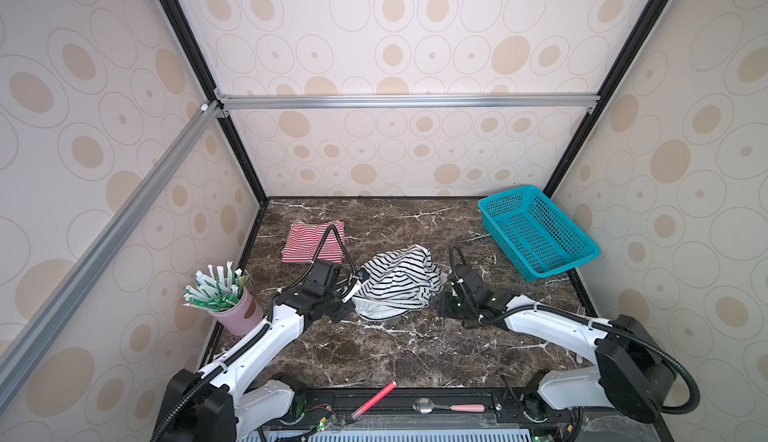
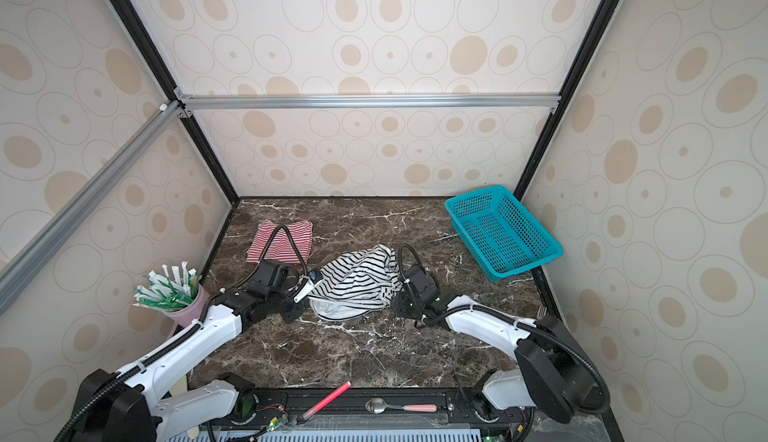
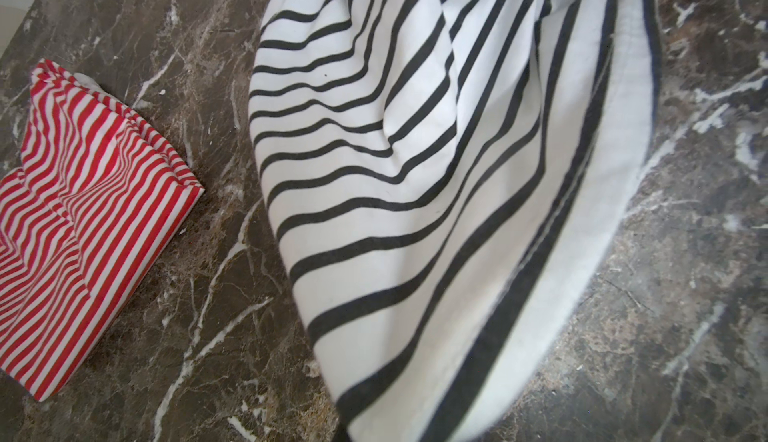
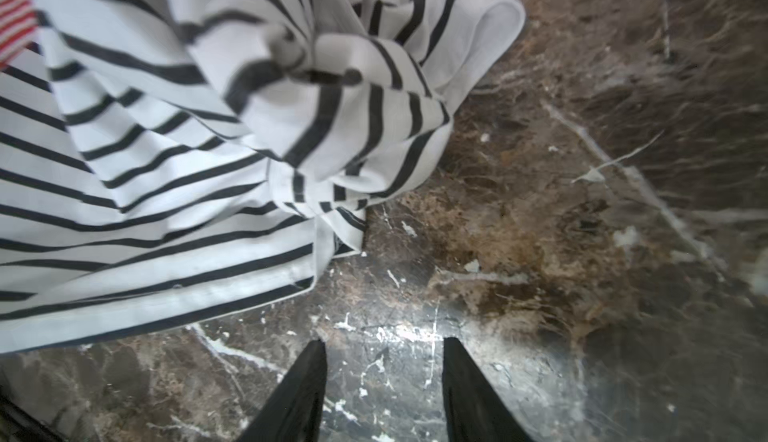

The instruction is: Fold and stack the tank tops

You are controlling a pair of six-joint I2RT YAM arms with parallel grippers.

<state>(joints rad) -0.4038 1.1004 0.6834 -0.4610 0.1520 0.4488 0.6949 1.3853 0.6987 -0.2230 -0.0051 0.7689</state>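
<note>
Left edge of black-and-white top (image 1: 399,282) clamped in left tool (image 1: 351,289); right tool (image 4: 385,341), jaws apart, empty, just beside its right edge.

There are two soft cloth tops, one red-and-white striped top (image 1: 300,241) and one black-and-white striped top (image 1: 399,278). There is one teal plastic mesh basket (image 1: 536,232), one pink cup (image 1: 243,315), one pink-handled spoon (image 1: 449,407) and one red stick (image 1: 374,398).

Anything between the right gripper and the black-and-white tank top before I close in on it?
Nothing visible. The right gripper is open over the marble tabletop, and only that bare surface lies between its fingertips and the near hem of the black-and-white tank top.
</note>
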